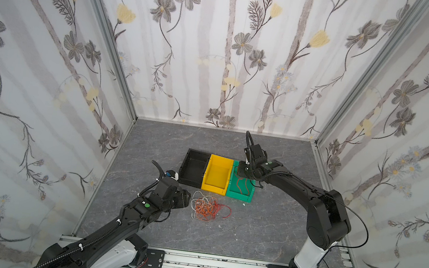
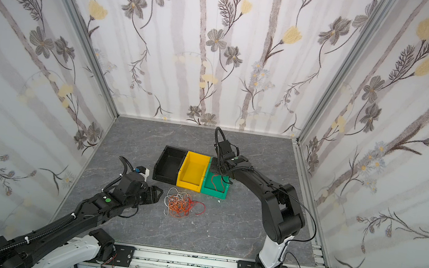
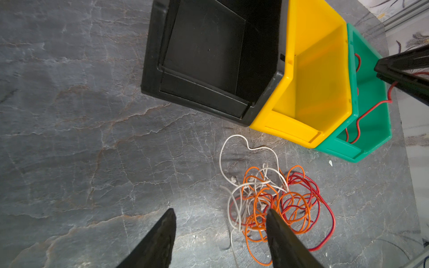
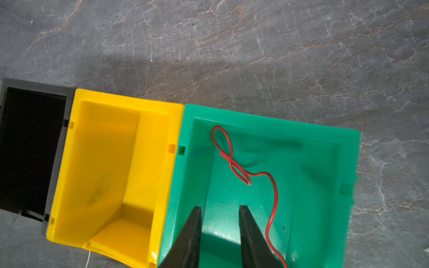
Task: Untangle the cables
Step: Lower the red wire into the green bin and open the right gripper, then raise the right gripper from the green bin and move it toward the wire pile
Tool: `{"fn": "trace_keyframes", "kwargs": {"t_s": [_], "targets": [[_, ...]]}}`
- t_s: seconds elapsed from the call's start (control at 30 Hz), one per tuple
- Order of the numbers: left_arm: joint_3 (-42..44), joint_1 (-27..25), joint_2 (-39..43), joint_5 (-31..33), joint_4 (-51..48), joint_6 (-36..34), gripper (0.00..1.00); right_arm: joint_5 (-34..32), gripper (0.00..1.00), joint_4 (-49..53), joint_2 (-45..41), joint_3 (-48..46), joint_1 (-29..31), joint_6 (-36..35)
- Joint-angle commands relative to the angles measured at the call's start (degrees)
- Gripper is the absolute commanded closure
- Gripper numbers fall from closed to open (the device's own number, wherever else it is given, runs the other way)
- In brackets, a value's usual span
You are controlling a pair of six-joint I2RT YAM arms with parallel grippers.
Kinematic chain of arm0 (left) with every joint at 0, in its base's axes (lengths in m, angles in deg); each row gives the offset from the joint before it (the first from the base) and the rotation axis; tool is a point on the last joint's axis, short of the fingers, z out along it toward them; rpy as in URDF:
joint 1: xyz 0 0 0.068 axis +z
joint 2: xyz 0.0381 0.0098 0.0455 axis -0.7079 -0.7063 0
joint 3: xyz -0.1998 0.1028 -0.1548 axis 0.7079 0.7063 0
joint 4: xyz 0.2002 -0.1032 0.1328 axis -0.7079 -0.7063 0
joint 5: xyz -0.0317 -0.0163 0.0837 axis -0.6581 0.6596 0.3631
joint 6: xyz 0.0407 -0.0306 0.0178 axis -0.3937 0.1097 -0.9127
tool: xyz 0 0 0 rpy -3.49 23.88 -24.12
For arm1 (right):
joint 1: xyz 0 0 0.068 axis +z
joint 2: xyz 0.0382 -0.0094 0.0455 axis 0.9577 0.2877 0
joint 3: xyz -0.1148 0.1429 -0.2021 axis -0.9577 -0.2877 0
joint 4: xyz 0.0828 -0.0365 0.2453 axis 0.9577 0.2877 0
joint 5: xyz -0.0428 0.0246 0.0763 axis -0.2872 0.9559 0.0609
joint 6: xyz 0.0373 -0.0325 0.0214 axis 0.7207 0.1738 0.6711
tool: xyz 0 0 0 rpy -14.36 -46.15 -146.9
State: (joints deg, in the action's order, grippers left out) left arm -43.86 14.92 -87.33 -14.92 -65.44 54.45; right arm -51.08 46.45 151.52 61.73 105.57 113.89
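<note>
With our right gripper slightly parted and empty over the green plastic bin, we should lift clear of the thin red wire; left gripper hovers wide open, empty.

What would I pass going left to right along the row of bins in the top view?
In a top view: black bin → yellow bin → green bin, which has one red cable lying in it.
</note>
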Motion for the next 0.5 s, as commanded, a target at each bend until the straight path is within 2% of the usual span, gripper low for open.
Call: {"fn": "trace_keyframes", "kwargs": {"t_s": [0.0,0.17,0.47], "targets": [[-0.4,0.14,0.04,-0.97,0.73,1.03,0.37,0.13,0.7,1.22,-1.18,-0.58,0.1,-0.54],[-0.3,0.1,0.0,-2.19,1.11,1.17,0.36,0.94,0.68,1.23,-0.98,-0.84,0.02,-0.96],[0.05,0.01,-0.22,-3.77,2.19,1.6,0.34,2.64,0.55,0.96,-3.61,-1.55,0.01,-1.98]]}}
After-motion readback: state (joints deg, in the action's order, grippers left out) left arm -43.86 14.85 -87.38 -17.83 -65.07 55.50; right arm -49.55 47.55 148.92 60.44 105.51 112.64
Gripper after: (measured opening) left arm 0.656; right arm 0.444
